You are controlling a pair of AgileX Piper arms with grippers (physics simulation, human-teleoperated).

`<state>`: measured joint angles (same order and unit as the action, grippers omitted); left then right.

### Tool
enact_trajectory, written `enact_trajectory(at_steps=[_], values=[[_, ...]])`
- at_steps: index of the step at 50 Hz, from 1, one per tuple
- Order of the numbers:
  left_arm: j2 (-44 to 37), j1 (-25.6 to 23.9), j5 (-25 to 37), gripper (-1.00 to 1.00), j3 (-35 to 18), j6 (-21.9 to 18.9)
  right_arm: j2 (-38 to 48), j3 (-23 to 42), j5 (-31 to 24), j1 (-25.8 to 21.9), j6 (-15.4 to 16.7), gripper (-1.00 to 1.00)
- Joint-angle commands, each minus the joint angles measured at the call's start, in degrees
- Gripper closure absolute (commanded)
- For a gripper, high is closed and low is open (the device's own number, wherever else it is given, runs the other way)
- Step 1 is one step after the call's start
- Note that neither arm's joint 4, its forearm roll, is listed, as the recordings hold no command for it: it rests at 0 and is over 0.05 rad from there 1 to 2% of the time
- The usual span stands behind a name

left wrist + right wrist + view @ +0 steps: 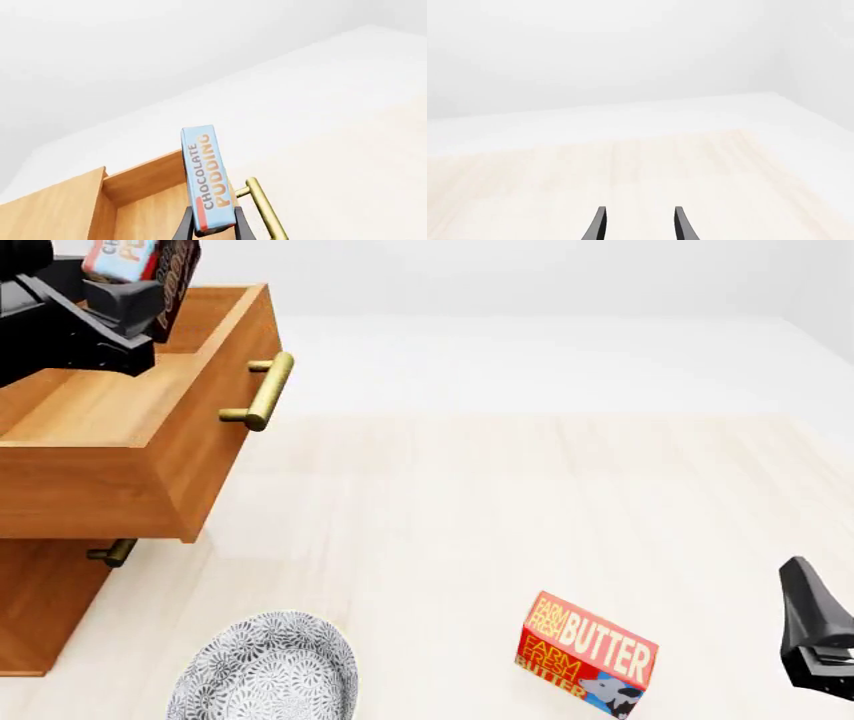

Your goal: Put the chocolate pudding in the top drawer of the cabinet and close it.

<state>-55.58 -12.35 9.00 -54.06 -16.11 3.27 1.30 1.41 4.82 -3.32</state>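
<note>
The chocolate pudding (206,177) is a thin light blue box held edge-on in my left gripper (212,225), which is shut on its lower end. In the front view the pudding (138,265) sits at the top left, above the open top drawer (134,430) of the cabinet (40,610). The drawer is pulled out, its brass handle (264,390) facing the table; the handle also shows in the left wrist view (263,207). My right gripper (637,222) is open and empty, low at the right edge of the front view (817,640).
A red Farm Fresh Butter box (587,655) lies on the table near the front. A grey patterned plate (267,670) sits at the front left beside the cabinet. The lower drawer's handle (114,552) shows under the open top drawer.
</note>
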Motion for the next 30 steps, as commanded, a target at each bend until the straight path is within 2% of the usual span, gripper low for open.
enact_trajectory(at_steps=[1, 14, 22, 30], values=[[3.35, 3.78, 3.37, 1.0, 0.87, 0.42, 0.02, -0.02, 0.09, 0.06, 0.08, -1.0], [5.47, 5.94, 8.26, 1.0, 0.83, 1.51, -0.31, 0.03, -0.17, -0.02, 0.13, -1.0], [4.75, 6.35, 11.15, 1.0, -1.2, 0.95, -0.32, 0.08, -0.22, 0.08, 0.07, -1.0], [3.84, 6.72, 12.99, 1.0, -0.85, 1.72, -0.63, 0.08, -0.42, 0.06, 0.14, -1.0]])
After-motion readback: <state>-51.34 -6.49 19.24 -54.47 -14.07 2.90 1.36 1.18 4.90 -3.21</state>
